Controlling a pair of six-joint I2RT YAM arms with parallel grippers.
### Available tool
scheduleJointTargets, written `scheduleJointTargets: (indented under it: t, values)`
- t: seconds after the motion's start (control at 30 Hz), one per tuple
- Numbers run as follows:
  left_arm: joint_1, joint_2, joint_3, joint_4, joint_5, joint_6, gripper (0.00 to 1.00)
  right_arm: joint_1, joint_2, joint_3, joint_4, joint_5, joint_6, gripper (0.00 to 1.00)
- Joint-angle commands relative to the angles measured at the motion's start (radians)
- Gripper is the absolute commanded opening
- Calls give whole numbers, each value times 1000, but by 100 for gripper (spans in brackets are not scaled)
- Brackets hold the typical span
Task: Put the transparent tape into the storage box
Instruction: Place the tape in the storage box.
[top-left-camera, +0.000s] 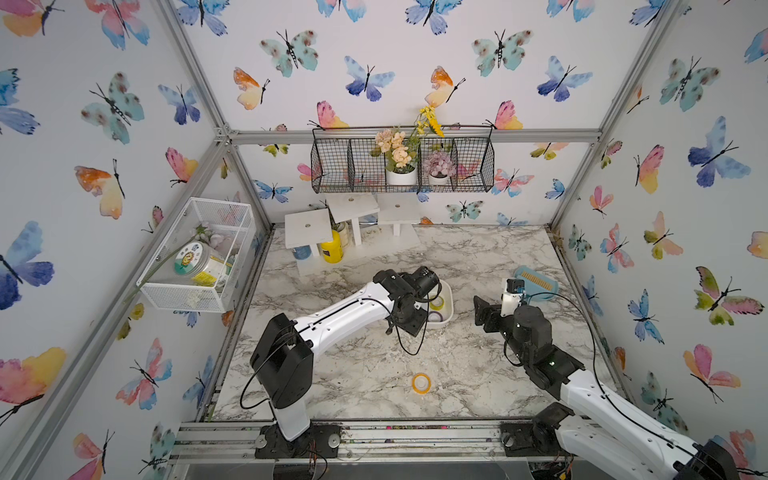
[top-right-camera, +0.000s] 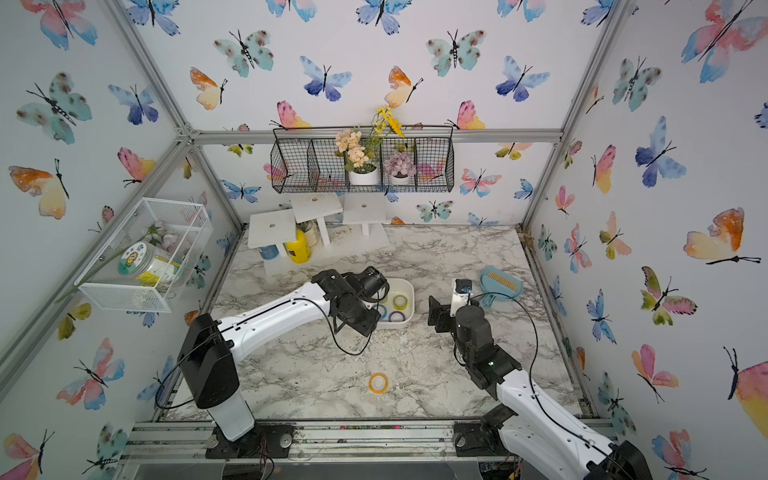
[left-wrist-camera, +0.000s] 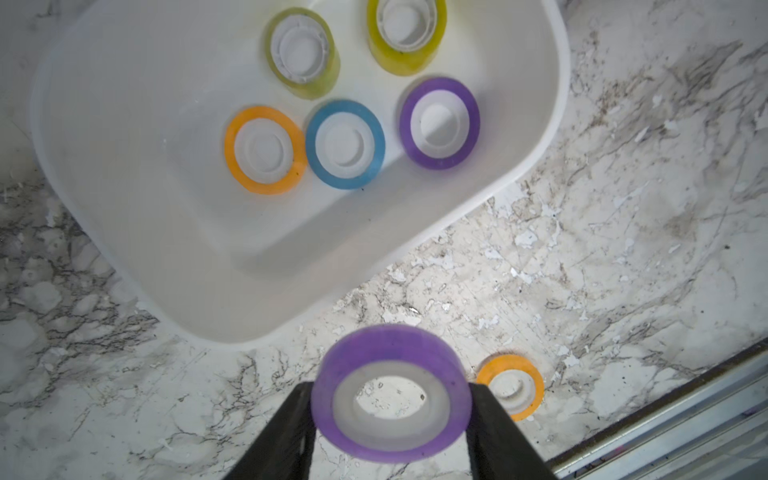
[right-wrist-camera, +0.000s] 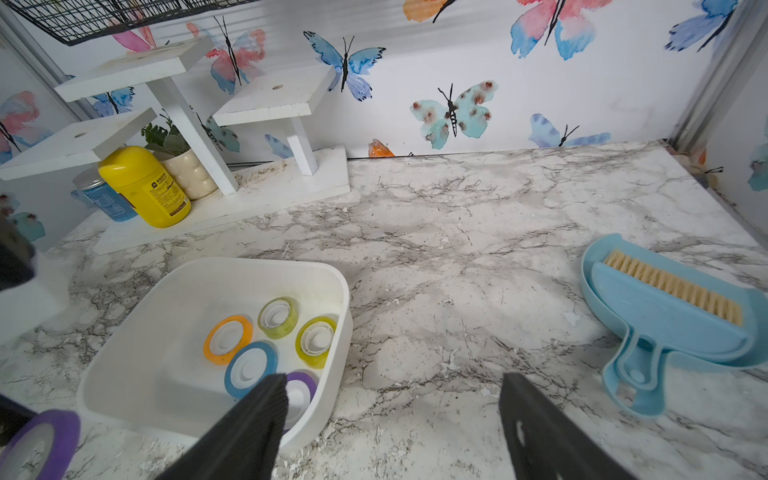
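A purple tape roll (left-wrist-camera: 390, 392) sat clamped in the left claw (left-wrist-camera: 390, 415) above the marble bench (left-wrist-camera: 623, 208), just outside the white storage box (left-wrist-camera: 124, 232) holding five rolls. An orange tape roll (top-left-camera: 421, 382) lay apart on the bench. The right claw (right-wrist-camera: 390, 415) stood wide, empty.

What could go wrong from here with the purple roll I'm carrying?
1. The left end effector holds the purple roll seemingly short of the tub rim; dropped now, it may land on the table.
2. Five rolls crowd one end of the tub; it could bounce off them.
3. The orange roll remains outside.
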Motion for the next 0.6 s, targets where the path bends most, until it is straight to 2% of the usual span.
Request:
scheduleJointTargets:
  t: [0.0,0.27,0.57]
  values:
    - [33,78,59,-44,-37,57,55,-4,-9,-12,10,26,7,85]
    - [113,205,164,-25,-22,102,54,-4,-9,-12,9,27,6,85]
    - [176,301,163,13,-18,127,53,-4,-10,-12,9,29,6,85]
